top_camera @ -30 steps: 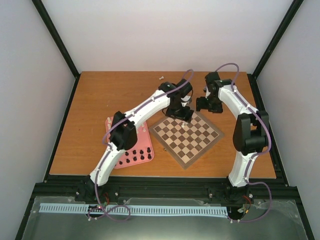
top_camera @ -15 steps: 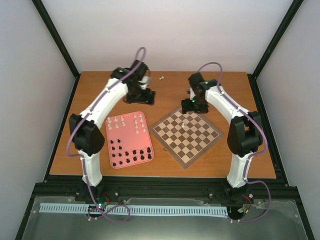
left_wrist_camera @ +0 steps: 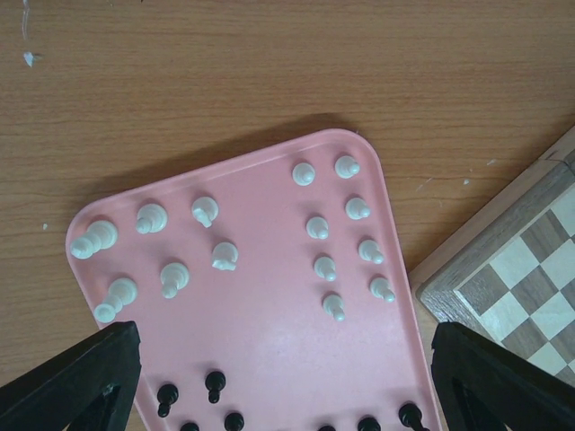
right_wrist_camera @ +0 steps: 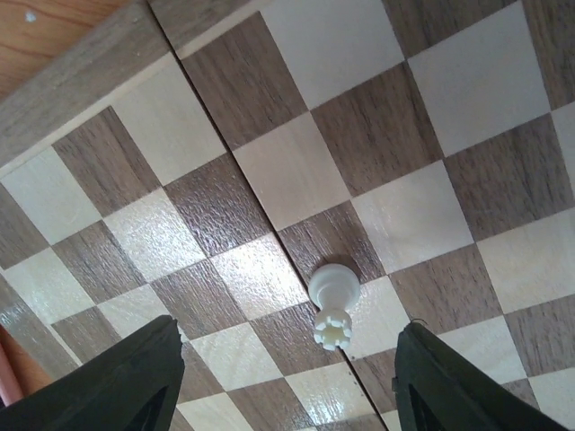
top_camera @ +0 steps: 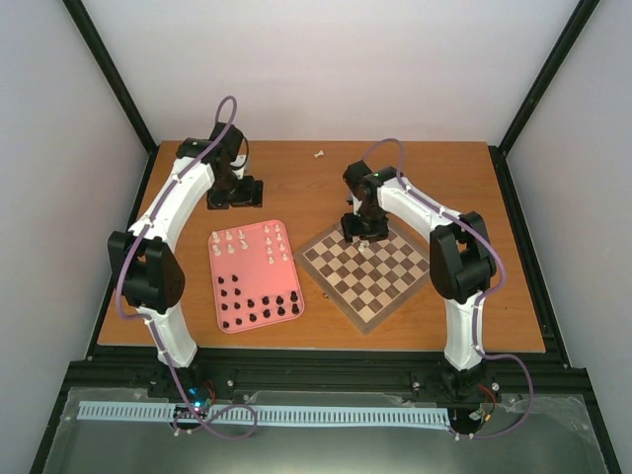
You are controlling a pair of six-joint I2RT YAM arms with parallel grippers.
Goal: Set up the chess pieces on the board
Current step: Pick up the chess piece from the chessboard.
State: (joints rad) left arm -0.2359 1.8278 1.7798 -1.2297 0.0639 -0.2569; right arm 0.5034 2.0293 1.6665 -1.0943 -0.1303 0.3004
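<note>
The board (top_camera: pixel 380 281) lies right of centre, turned like a diamond. One cream-white piece (top_camera: pixel 364 246) stands near its far corner. My right gripper (top_camera: pixel 361 232) hovers just over that piece. In the right wrist view the piece (right_wrist_camera: pixel 334 305) stands upright on the board (right_wrist_camera: pixel 296 171), between my wide-apart black fingers (right_wrist_camera: pixel 108 382) without touching them; the right gripper (right_wrist_camera: pixel 292 386) is open. The other chess pieces sit on a pink tray (top_camera: pixel 255 275): white ones (left_wrist_camera: pixel 323 265) at the far end, black ones (left_wrist_camera: pixel 214 384) nearer. My left gripper (top_camera: pixel 237 200) hangs open and empty beyond the tray's far edge.
A small white piece (top_camera: pixel 319 153) lies alone on the wooden table near the back edge. The tray's right edge (left_wrist_camera: pixel 409 296) runs close to the board's corner (left_wrist_camera: pixel 530 278). Black frame posts stand at the table's corners.
My left arm has swung off the board's far corner, leaving the white piece there, and back to the far left beyond the tray. My right gripper has moved left over that piece, its jaws narrowing somewhat.
</note>
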